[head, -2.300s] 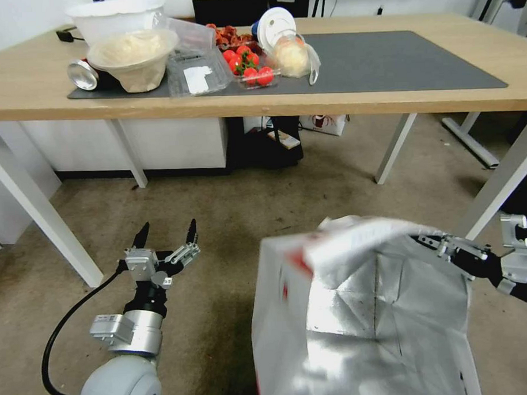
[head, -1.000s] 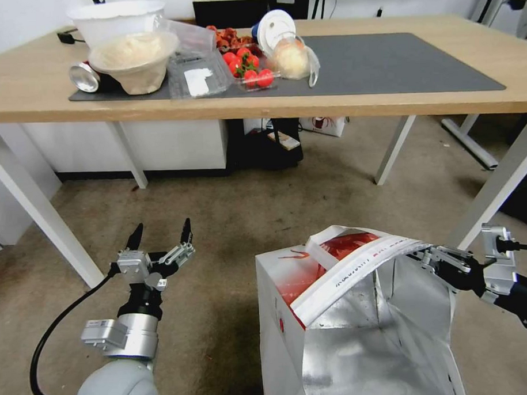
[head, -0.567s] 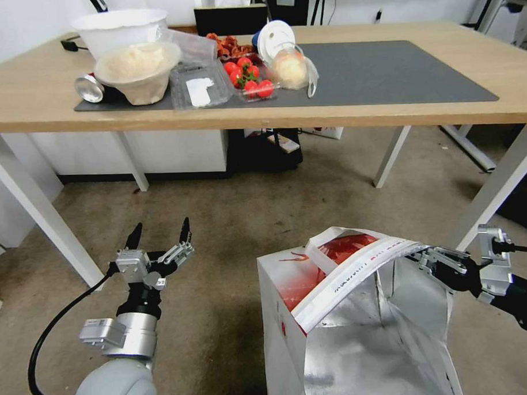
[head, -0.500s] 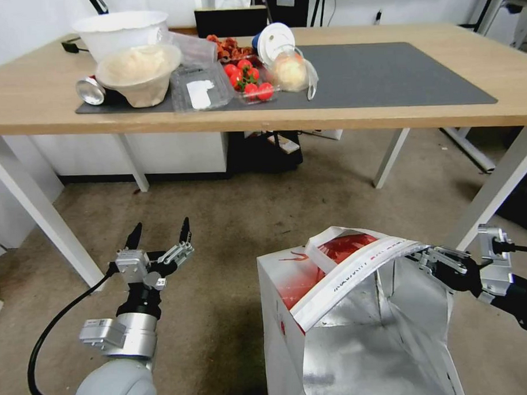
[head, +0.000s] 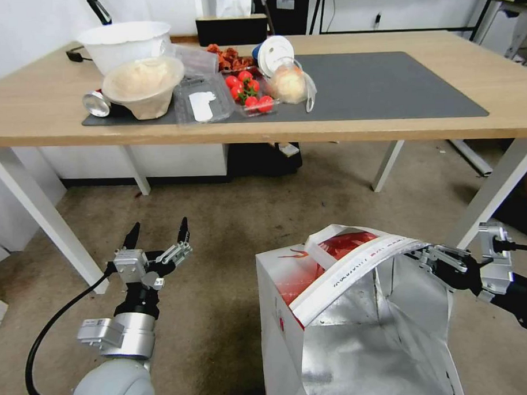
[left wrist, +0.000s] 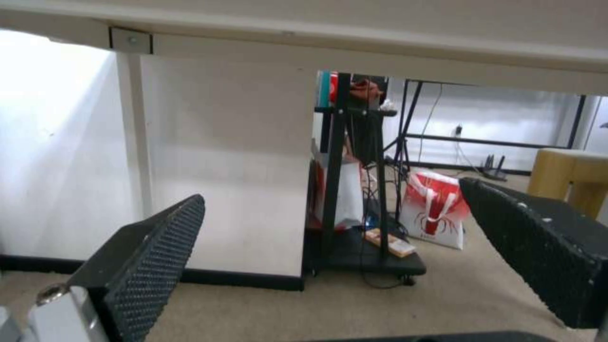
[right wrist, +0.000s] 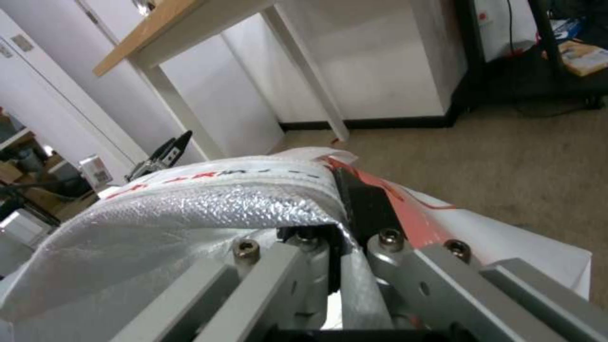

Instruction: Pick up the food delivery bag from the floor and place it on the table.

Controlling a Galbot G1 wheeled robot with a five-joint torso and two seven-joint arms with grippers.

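Foil-lined food delivery bag (head: 360, 326) rim in right claw (head: 430, 255)

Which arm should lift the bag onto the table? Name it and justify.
Right. The right gripper is already shut on the food delivery bag's rim, while the left gripper hangs open and empty over the floor, apart from the bag, below the table.

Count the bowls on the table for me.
2, both at the table's left end: a white bowl at the back, and a tan bowl just in front of it. Clutter could hide others.
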